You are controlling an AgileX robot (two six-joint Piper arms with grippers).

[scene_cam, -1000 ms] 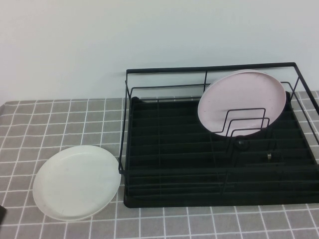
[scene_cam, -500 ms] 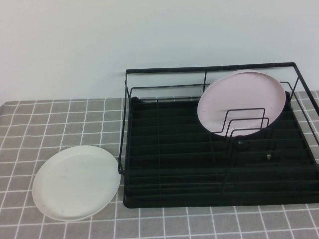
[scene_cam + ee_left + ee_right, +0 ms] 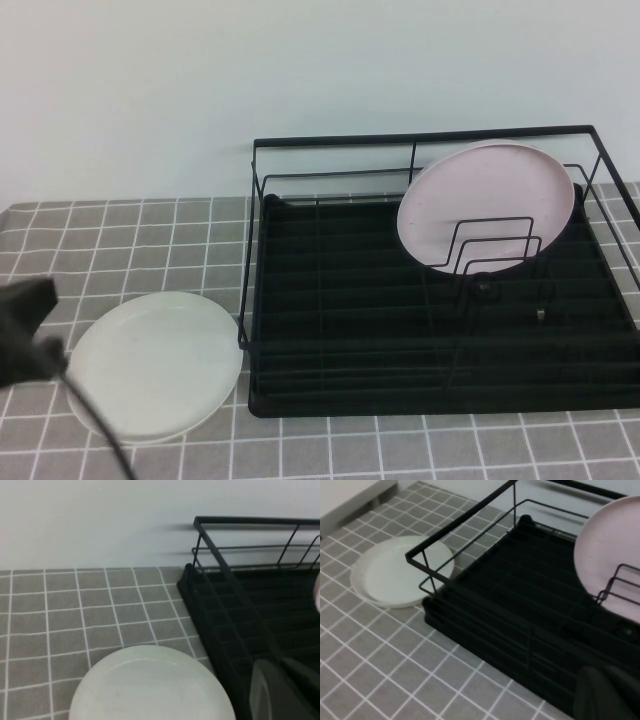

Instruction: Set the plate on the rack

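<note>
Dark left gripper (image 3: 25, 330); black cable (image 3: 100, 430)

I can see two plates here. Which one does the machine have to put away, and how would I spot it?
Start at the big black wire rack on the grey tiled tablecloth. Just off its left side, a round white plate lies flat on the cloth, with the left gripper at its far left edge; the right gripper is by the rack. Its neighbour, the pink plate, stands upright in the rack.

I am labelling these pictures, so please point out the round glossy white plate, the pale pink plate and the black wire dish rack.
Round glossy white plate (image 3: 155, 365), high view, centre of its flat face.
Pale pink plate (image 3: 480, 195), high view, bare upper face.
Black wire dish rack (image 3: 420, 137), high view, top rear rail.
</note>
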